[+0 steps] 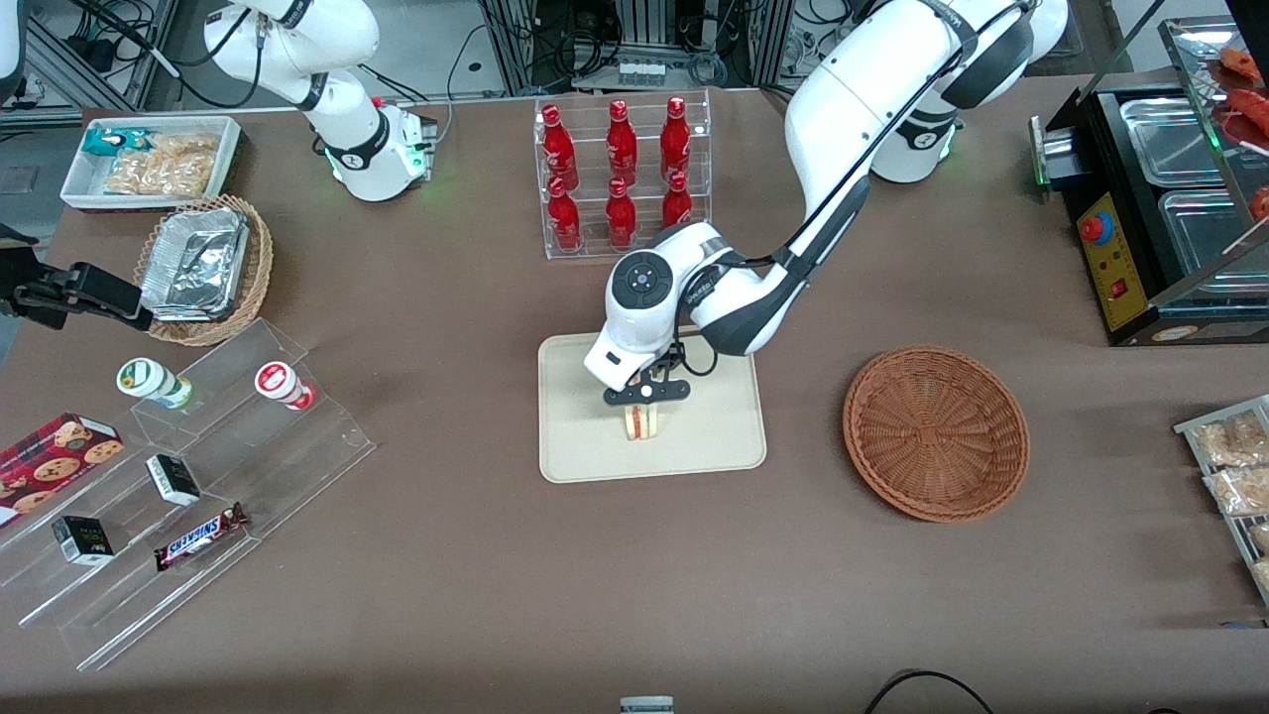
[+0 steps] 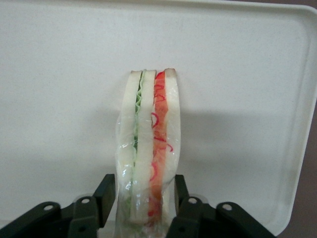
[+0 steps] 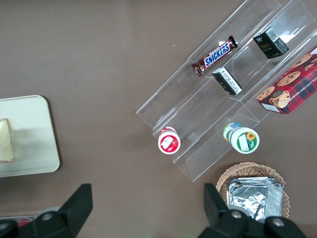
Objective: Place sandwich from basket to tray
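The sandwich (image 1: 642,421) stands on edge near the middle of the cream tray (image 1: 585,446), its red and green filling facing the wrist camera. My left gripper (image 1: 646,397) comes down on it from above. In the left wrist view, the gripper (image 2: 144,179) is opening around the wrapped sandwich (image 2: 148,139), one black finger beside each bread face, with the tray (image 2: 247,74) underneath. The reddish-brown basket (image 1: 936,432) sits beside the tray, toward the working arm's end, with nothing in it. In the right wrist view, the tray (image 3: 29,148) and a sliver of the sandwich (image 3: 6,141) show.
A clear rack of red bottles (image 1: 622,174) stands farther from the front camera than the tray. Toward the parked arm's end are a stepped acrylic shelf (image 1: 198,476) with snacks, a tan basket of foil trays (image 1: 203,268) and a white snack bin (image 1: 149,164). A black food warmer (image 1: 1160,208) and bagged snacks (image 1: 1234,466) sit toward the working arm's end.
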Robot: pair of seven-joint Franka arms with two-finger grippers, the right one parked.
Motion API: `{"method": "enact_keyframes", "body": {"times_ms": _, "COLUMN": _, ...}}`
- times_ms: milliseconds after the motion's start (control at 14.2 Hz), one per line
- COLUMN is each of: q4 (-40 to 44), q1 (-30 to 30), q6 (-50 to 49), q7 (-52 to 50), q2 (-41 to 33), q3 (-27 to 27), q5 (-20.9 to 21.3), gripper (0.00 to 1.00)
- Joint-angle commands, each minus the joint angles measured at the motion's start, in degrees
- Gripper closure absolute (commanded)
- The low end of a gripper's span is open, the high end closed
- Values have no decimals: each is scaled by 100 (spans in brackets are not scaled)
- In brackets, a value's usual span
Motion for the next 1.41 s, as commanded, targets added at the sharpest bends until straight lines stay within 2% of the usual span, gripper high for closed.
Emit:
{"method": "enact_keyframes", "body": {"times_ms": 0, "q4": 175, "q1": -57, "q6": -20, "q7": 5, "q2": -46, "q3": 87, "q5": 112, "gripper": 0}}
{"method": "enact_keyframes", "body": {"times_ms": 141, "q4": 123, "q1": 13, "q6": -55, "q7": -29, "q2": -361, "q3": 122, "q5": 295, "gripper": 0}}
{"method": "enact_keyframes", "body": {"times_ms": 282, "q4": 44, "q1": 284, "q6": -247, "q7": -21, "q2": -791, "q3": 166, "q5": 287, "gripper": 0}}
{"method": "enact_keyframes", "body": {"times_ms": 493, "q4": -228, "q1": 592, "q6": -1063, "q7": 198, "q2": -1477, "q3": 175, "q5": 296, "gripper": 0}}
{"method": "enact_keyframes", "body": {"times_ms": 634, "q4": -553, "q1": 961, "q6": -1686, "q7": 793, "q2": -2117, "q3": 166, "q5": 279, "gripper": 0}}
{"method": "enact_keyframes", "body": {"times_ms": 986, "q4": -1538, "q1": 1999, "q6": -2532, "q7": 2692, "q2": -3604, "q3": 157, "q5": -125, "gripper": 0}}
{"method": "enact_keyframes", "body": {"times_ms": 1197, "q4": -1425, "q1": 2500, "q6": -3471, "q7": 3554, "q2": -4219, "q3": 166, "q5": -511, "gripper": 0}}
{"method": "enact_keyframes", "body": {"times_ms": 1338, "q4": -1276, "q1": 2763, "q6": -3858, "q7": 3644, "q2": -4457, "q3": 175, "q5": -556, "gripper": 0}}
